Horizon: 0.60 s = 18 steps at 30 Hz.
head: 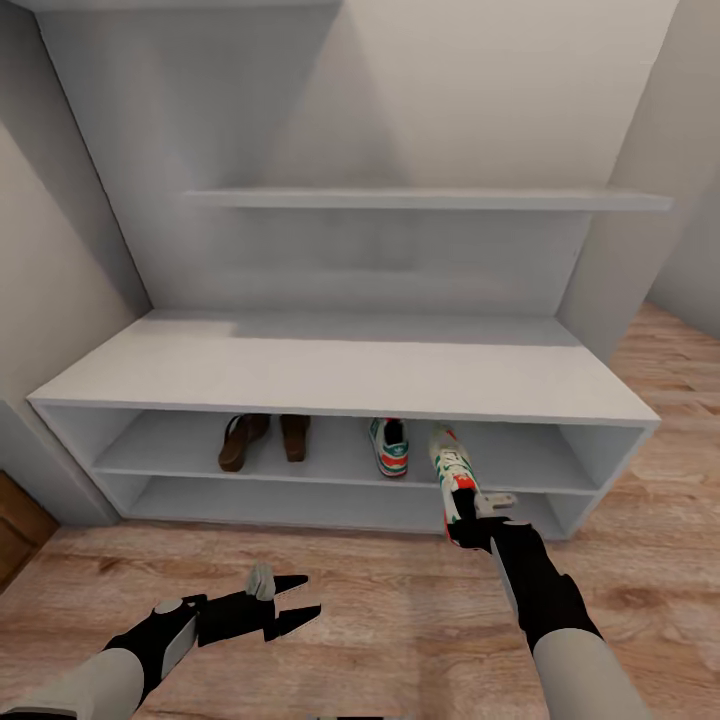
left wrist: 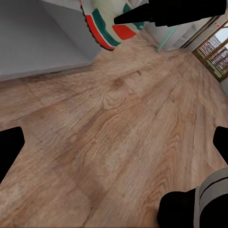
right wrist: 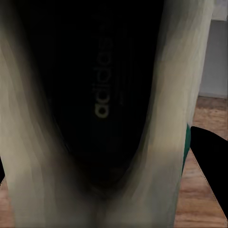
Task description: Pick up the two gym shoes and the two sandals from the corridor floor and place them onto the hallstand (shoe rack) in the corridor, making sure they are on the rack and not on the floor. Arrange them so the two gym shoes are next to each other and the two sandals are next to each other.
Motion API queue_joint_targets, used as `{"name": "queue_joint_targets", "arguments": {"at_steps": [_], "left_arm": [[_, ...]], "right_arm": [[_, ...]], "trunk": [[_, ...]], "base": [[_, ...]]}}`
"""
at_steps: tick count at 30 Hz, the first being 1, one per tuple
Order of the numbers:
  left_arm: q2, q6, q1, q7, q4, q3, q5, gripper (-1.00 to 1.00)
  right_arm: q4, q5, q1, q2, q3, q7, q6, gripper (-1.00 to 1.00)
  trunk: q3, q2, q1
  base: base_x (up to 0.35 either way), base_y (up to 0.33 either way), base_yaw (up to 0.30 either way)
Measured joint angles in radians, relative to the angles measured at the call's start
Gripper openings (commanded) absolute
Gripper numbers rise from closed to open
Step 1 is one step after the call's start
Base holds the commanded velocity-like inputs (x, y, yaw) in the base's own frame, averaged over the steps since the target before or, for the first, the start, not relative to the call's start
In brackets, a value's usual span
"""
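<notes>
At lower right, right gripper [head: 472, 518] clamps the last sneaker [head: 452, 478], apparently by its heel; next, slide it beside its mate [head: 389, 447]; left gripper [head: 292, 598] agape.

White, green-striped sneaker [head: 452, 478]; brown sandals [head: 265, 440]; white rack [head: 340, 370]; wood-grain floor [head: 380, 620]

Two sandals: one [head: 241, 441] and a second [head: 295, 436] side by side on the rack's upper tier. Two gym shoes: one [head: 389, 446] on that same tier, the other [head: 452, 478] at the tier's front edge. One rack [head: 340, 370], with two open tiers under its flat top. Two wall shelves above it: one full-width shelf [head: 430, 199] and the edge of a higher one [head: 180, 4]. Two grippers: left [head: 290, 598] and right [head: 478, 510].
</notes>
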State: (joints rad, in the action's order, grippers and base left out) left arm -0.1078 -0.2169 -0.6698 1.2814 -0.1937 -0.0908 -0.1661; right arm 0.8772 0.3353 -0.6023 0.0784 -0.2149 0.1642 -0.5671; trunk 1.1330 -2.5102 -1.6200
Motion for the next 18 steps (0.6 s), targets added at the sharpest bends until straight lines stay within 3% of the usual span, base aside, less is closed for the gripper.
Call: {"name": "queue_joint_targets", "arguments": {"at_steps": [7, 18], "left_arm": [[0.000, 0.000, 0.000, 0.000, 0.000, 0.000, 0.000, 1.00], [0.001, 0.000, 0.000, -0.001, 0.000, 0.000, 0.000, 1.00]], "right_arm": [[0.001, 0.000, 0.000, 0.000, 0.000, 0.000, 0.000, -1.00], [0.001, 0.000, 0.000, 0.000, 0.000, 0.000, 0.000, -1.00]], "trunk": [[0.000, 0.000, 0.000], [0.000, 0.000, 0.000]], "base": [[0.094, -0.001, 0.000], [0.329, 0.000, 0.000]]}}
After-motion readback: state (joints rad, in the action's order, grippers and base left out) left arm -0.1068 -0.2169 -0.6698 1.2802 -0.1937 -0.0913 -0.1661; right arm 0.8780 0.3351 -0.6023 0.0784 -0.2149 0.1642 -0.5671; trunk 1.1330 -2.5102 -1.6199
